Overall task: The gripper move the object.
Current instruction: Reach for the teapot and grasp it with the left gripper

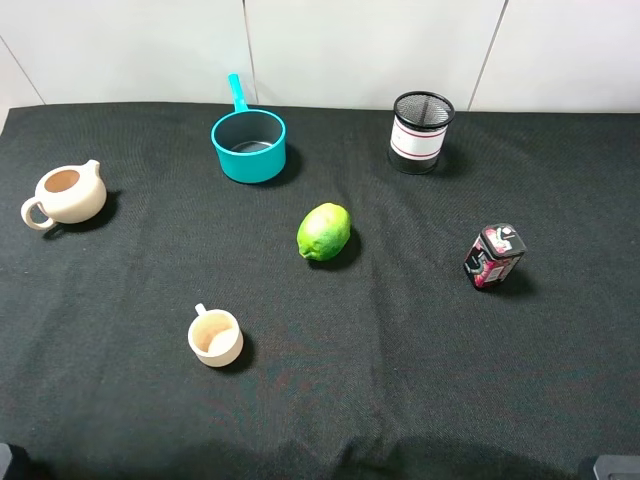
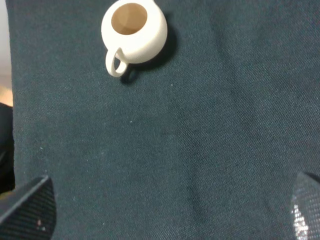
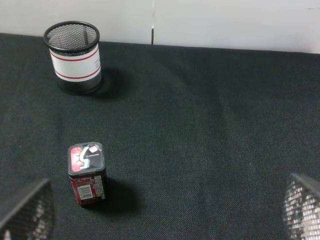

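left pincer [image 2: 167, 212]: spread wide, nothing in it. It hangs over bare cloth, well short of the teapot [image 1: 68, 193].
right pincer [image 3: 165, 210]: released too, empty, over on the tin's side of the bench [image 1: 400, 380].
where the target is: teapot upright at the far left of the bench, near the cloth's edge, loop handle turned toward me, spout away.
risk, wrong pick: the cup [image 1: 215, 337] is the same cream colour and sits nearer my side, so I reckon it's easy to go for that by mistake.
risk, slip: the round glazed belly looks like it could squirt out of a squeeze. The open rim or the handle seems the safer bite.
risk, edge: coming in off-centre could shove the pot leftward toward the bench edge, or tip it.
risk, cloth: dragging instead of lifting might bunch the fabric.
count, near row: one cup.
count, middle: one lime [image 1: 324, 232], one tin [image 1: 493, 257], one teapot.
count, far row: one teal saucepan [image 1: 250, 147], one mesh pot [image 1: 420, 132].
count, pincers: two.
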Controlling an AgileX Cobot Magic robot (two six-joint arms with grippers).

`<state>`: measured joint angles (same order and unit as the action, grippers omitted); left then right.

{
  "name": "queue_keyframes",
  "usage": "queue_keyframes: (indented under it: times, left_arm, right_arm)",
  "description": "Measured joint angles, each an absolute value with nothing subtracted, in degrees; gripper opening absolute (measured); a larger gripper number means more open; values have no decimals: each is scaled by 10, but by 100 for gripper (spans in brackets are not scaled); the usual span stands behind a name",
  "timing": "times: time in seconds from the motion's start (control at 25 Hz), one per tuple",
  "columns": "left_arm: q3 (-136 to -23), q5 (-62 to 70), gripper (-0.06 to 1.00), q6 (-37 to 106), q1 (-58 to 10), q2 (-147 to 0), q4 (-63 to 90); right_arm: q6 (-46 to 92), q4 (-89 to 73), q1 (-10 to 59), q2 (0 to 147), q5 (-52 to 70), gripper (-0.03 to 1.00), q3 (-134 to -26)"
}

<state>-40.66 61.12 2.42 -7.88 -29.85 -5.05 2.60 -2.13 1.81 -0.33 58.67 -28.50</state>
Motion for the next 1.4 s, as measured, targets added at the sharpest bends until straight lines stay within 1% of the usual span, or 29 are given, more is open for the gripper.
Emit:
queue_keyframes:
  times: [0.4,0.68,0.92,1.16,1.4]
  left_arm:
    - [-469,610,98,24,-79,-452,-51]
    - [-516,610,98,24,-79,-530,-51]
    - [-545,610,98,24,-79,-568,-50]
    - [-549,610,97,25,-79,-575,-52]
    - [-549,610,96,25,-79,-575,-99]
  right_arm:
    - [26,-21,18,-3,587,69,-285]
    - [26,-21,18,-3,587,69,-285]
    - [26,-21,18,-3,587,69,-285]
    - [26,-21,18,-3,587,69,-285]
    - [26,-21,18,-3,587,69,-285]
